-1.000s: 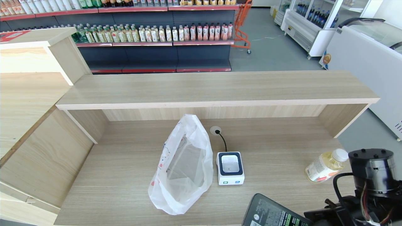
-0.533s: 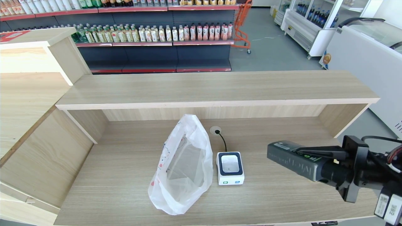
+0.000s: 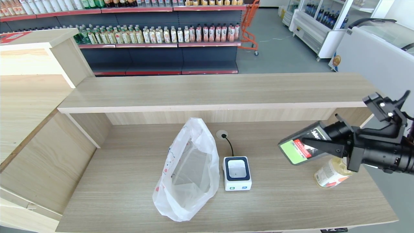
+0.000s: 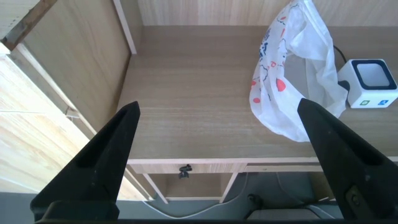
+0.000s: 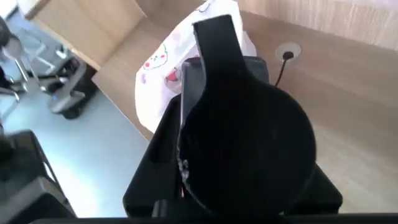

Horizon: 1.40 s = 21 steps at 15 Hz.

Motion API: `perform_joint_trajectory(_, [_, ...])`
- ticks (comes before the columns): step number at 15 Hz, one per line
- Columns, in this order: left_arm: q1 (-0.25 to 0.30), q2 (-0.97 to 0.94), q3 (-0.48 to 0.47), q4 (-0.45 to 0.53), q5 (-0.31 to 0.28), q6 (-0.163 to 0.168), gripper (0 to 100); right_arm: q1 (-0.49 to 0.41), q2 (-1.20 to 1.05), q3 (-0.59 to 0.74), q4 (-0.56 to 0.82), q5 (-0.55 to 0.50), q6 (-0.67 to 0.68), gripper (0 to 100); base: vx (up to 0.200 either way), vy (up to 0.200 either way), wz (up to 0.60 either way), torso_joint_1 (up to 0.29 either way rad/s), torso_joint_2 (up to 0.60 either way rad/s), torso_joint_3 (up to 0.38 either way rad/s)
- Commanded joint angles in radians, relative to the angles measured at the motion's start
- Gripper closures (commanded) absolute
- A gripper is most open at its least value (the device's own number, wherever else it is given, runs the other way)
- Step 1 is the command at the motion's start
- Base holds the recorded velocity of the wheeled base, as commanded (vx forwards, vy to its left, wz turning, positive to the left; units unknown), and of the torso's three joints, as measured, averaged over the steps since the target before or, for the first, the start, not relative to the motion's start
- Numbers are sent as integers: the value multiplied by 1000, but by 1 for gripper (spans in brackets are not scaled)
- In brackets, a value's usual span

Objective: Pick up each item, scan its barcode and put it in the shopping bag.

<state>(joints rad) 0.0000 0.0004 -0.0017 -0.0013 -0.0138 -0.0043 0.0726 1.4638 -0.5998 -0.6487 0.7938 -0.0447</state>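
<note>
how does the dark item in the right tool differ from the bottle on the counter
The dark item is black with a green-and-red label, held aloft in the right tool; the bottle is pale yellow and rests on the counter. Both are right of the scanner.

The head camera looks down on the counter [image 3: 129, 181] from the near side. Both wrist cameras sit lower and nearer, and share its shopping bag [image 3: 187, 171].

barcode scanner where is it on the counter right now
In the head view the barcode scanner sits on the counter, close beside the white shopping bag on its right, its cable running back to a round hole.
</note>
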Motion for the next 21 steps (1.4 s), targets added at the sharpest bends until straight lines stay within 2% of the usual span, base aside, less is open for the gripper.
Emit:
perform_joint_trajectory(1, [0,0,0,0,0,0,0,104,182,-112,8,-186,351,100,0,0,0,0,0,0])
perform_joint_trajectory(2, [0,0,0,0,0,0,0,135,236,-109,9,-225,442,100,0,0,0,0,0,0])
perform_joint_trajectory(5, [0,0,0,0,0,0,0,210,348,-103,20,-311,519,100,0,0,0,0,0,0])
perform_joint_trajectory(12, [0,0,0,0,0,0,0,265,529,-187,21,-381,506,100,0,0,0,0,0,0])
perform_joint_trajectory(15, [0,0,0,0,0,0,0,266,579,-199,18,-430,456,100,0,0,0,0,0,0])
perform_joint_trajectory(21, [0,0,0,0,0,0,0,286,632,-273,11,-427,460,100,0,0,0,0,0,0])
